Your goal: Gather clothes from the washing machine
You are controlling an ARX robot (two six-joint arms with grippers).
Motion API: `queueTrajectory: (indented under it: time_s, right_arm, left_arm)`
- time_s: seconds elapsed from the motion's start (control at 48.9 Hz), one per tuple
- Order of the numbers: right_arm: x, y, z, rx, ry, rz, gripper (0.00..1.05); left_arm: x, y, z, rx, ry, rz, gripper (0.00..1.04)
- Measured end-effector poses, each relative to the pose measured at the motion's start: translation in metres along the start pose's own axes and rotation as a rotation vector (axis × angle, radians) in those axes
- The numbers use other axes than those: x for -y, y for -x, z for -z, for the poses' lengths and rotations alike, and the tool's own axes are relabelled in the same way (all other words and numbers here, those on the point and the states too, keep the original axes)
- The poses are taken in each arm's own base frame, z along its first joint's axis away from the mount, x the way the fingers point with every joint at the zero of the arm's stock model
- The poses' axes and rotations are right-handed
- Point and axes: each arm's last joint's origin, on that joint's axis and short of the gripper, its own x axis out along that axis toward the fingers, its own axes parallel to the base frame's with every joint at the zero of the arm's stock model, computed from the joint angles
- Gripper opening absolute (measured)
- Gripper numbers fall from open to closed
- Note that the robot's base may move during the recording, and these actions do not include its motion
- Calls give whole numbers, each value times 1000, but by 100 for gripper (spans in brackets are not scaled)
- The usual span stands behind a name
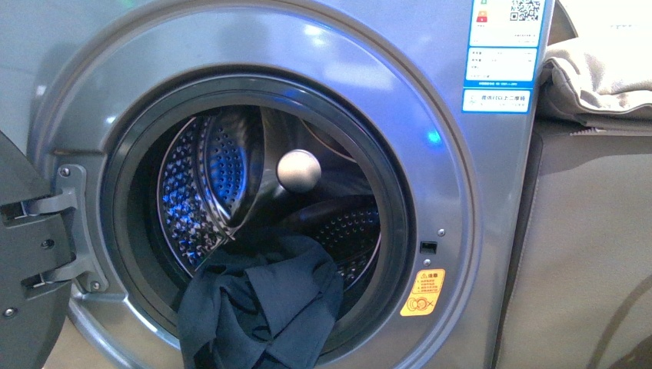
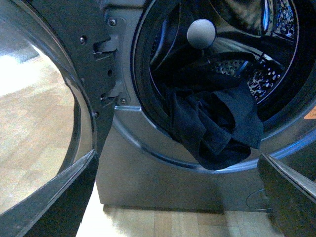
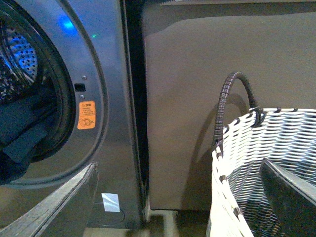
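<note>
The grey washing machine [image 1: 461,231] fills the front view with its porthole door [image 1: 23,254] swung open to the left. A bundle of dark navy clothes [image 1: 261,307] hangs out over the lower rim of the drum's mouth. Neither arm shows in the front view. In the left wrist view my left gripper [image 2: 177,154] is open and empty, low in front of the machine [image 2: 148,173], with the clothes [image 2: 217,123] beyond it and apart from its fingers [image 2: 49,207]. My right gripper [image 3: 178,164] is open and empty, right of the machine [image 3: 108,74]; the clothes [image 3: 19,133] show at that view's edge.
A pale round hub cap is fixed at the back of the perforated drum. The open door [image 2: 49,98] stands beside my left gripper. A grey-white woven basket [image 3: 266,163] with a dark handle stands by my right gripper, against a dark brown panel [image 3: 197,98]. Beige cushions [image 1: 600,77] lie on top of it.
</note>
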Motion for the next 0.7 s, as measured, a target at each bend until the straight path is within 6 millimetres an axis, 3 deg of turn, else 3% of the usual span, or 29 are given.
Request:
queueTrajectory:
  time_s: [0.532,0.696]
  right_arm:
    - [0,0,0,0,0,0,97]
    - [0,0,0,0,0,0,97]
  left_arm:
    - [0,0,0,-2,0,4,98]
    - [4,-6,5,-214,137,219,98]
